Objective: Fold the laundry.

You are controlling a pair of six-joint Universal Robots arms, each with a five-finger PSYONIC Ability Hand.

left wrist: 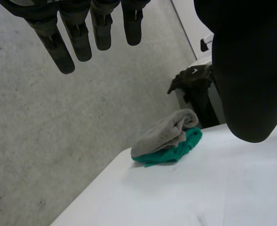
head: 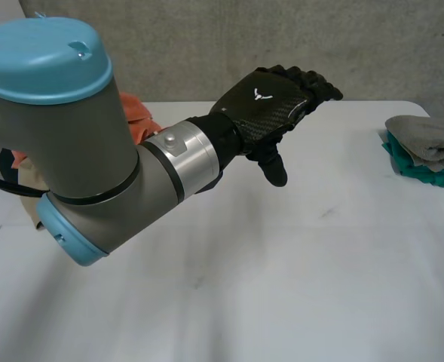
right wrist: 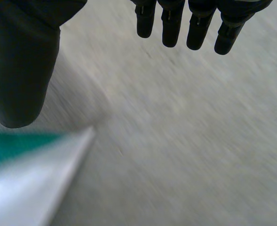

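**Head view.** Left hand [head: 270, 105]: upper centre of the frame, raised above the table [head: 282, 286]; fingers loosely extended, thumb hanging down, nothing held. Left arm [head: 78, 151]: fills the left of the frame.
- Laundry, unfolded: orange cloth [head: 135, 113], crumpled, at the upper left behind the arm, mostly hidden by it.
- Laundry, folded: grey cloth [head: 425, 139] lying on a teal cloth [head: 421, 172] at the right edge of the frame; a soft, slightly slumped stack with rounded folds.
- Risk, as judged: the hand is well apart from the orange cloth, so it must reach back across the arm's own bulk; the elbow could drag the hidden cloth or shove it off the table; a wide sweep the other way could topple the stack.

**Left wrist view.** Left hand [left wrist: 77, 40]: fingers straight and spread from the thumb, empty.
- Grey cloth [left wrist: 164, 134] on teal cloth [left wrist: 173, 150]: beyond the fingertips, close to the table's [left wrist: 199, 193] far edge; the grey one is rolled over at one end, and the teal one pokes out beneath it.
- Right hand [left wrist: 192, 80]: past the stack, off the table; fingers drooping.
- Risk: the stack sits near the edge; a nudge from either hand would likely tip it over the side.

**Right wrist view.** Right hand [right wrist: 171, 26]: fingers straight, thumb apart, grasping nothing; facing grey concrete.
- Teal cloth [right wrist: 11, 143]: a sliver just under the thumb, beside what looks like the pale table edge.
- Risk: this hand is near the stack; moving inward without rising, it could catch the cloths and undo the folds.
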